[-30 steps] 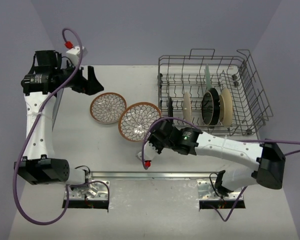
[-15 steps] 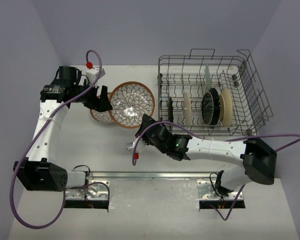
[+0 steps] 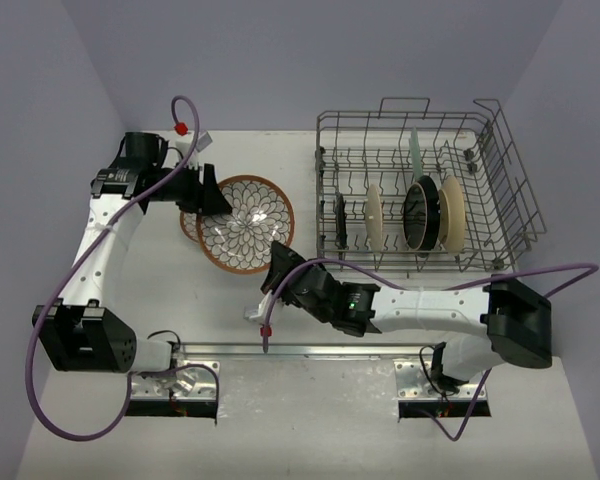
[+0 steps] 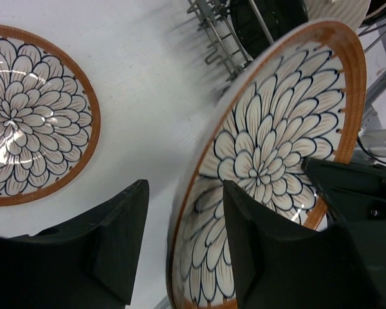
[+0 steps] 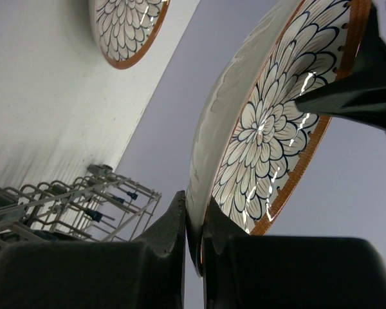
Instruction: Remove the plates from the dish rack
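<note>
Nearest to the arm bases, the right gripper (image 3: 280,278) is seen pressed together on the near right edge of a brown-rimmed petal plate (image 3: 248,222); in the right wrist view the rim is pinched tightly between the two fingers, and the plate is held tilted, lifted from the white table (image 3: 160,290). At the opposite, far left edge of the same plate the left gripper (image 3: 208,192) is placed with its jaws spread around the rim: in the left wrist view one finger (image 4: 264,257) is laid over the patterned face, the other is on the outer side, and a strip of table is visible between that one and the rim, so the plate is not pinched by it. A second petal plate (image 4: 32,116) of the same pattern is lying flat on the table to the left, partly covered by the held plate in the top view. Farther to the right, well apart from both grippers, the grey wire dish rack (image 3: 500,170) is standing on the table. Inside it several plates are kept upright between the tines: a small dark plate (image 3: 340,220) at the left, then a cream plate (image 3: 373,215), a black plate (image 3: 418,212) with a second cream plate (image 3: 452,212) just beside it, and a pale green plate (image 3: 416,150) behind them, toward the far side
</note>
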{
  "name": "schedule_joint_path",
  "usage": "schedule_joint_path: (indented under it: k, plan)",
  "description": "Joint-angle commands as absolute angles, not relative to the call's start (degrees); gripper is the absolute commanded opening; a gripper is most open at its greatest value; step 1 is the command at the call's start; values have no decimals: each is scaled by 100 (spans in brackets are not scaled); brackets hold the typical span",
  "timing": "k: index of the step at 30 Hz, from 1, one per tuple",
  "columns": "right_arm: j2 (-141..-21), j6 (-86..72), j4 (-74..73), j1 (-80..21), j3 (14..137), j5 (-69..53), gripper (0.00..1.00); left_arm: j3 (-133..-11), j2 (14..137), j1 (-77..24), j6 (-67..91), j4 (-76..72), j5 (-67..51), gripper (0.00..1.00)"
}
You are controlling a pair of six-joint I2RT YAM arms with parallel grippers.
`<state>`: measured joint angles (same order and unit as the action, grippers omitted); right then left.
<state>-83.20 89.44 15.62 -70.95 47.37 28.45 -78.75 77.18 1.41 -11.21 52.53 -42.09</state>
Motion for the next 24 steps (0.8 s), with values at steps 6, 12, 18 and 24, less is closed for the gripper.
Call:
schedule_joint_path:
  k: [6, 12, 18, 24]
  plan:
    - [-8135, 8979, 2772, -7233, 5227, 3174, 0, -7236, 7584, 113, -605, 4409, -5065, 0]
    - [-7954, 8265, 1739, -7140, 5495, 3337, 49, -7129, 7759, 689, -469, 4317, -5413, 0]
    - [-7687, 7687, 1113, -6620, 5405, 3388, 99, -7246, 8436, 1742, -269, 4149, -5893, 0]
    - [-7270, 7249, 683, -5938, 5406, 3358, 99, -7298, 9059, 1995, -53, 3360, -5144, 0]
